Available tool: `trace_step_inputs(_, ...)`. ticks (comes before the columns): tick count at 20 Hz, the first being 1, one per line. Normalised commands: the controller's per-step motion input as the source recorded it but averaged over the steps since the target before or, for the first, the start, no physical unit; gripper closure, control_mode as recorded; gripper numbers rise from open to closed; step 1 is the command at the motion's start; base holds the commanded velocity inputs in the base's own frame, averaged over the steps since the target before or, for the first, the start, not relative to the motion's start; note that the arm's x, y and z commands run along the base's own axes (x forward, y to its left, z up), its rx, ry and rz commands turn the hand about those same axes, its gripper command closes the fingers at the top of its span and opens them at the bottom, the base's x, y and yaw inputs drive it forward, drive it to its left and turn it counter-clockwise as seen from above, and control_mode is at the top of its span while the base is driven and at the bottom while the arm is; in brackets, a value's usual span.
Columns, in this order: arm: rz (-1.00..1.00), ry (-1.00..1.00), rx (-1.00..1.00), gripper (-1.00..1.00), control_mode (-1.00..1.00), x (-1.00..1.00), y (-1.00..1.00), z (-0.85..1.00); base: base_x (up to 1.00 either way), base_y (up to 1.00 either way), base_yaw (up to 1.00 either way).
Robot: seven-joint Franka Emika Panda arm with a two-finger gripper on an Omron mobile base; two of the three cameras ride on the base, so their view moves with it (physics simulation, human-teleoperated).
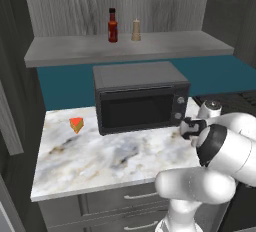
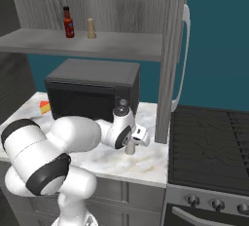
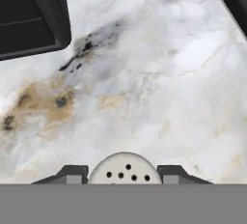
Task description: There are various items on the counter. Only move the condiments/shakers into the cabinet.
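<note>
My gripper (image 3: 123, 177) points down at the marbled counter (image 1: 110, 161), by the front right corner of the black microwave (image 1: 140, 98). In the hand view, the pale shaker (image 3: 124, 169) sits between the two dark fingertips (image 3: 72, 175): I see its domed top w/ small holes, and the tips sit close on either side. Jaws look narrowed onto it, so I read this as a grip on the shaker, though actual contact isn't clear. From the right base view, the shaker's lower part (image 2: 130, 148) stands upright on the counter under the hand, near the counter's right end, beside the stove (image 2: 209, 142).

Up on the grey shelf of the cabinet (image 1: 150, 48), the red sauce bottle (image 1: 113, 26) w/ black cap stands just left of the tan shaker (image 1: 136, 30); near each other, both upright.

An orange food wedge (image 1: 76, 124) lies on the counter's left part, left of the microwave, well apart from my arm.
</note>
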Motion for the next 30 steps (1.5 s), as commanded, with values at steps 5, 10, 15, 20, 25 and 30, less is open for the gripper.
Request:
trace_step_inputs(5,0.00,-0.02,0.00,1.00,-1.00,-0.10,0.00,0.11,0.00,0.00,0.00)
trace_step_inputs(10,0.00,-0.14,0.00,1.00,-1.00,-0.68,0.21,0.93,0.00,0.00,0.00)
trace_step_inputs(15,0.00,-0.07,0.00,1.00,-1.00,-0.58,0.48,1.00,0.00,0.00,0.00)
trace_step_inputs(20,0.00,0.00,0.00,1.00,-1.00,-0.35,0.31,1.00,0.00,0.00,0.00)
trace_step_inputs(25,0.00,-0.02,0.00,1.00,-1.00,-0.34,0.04,1.00,0.00,0.00,0.00)
trace_step_inputs(30,0.00,-0.05,0.00,1.00,-1.00,-0.23,0.00,1.00,0.00,0.00,0.00)
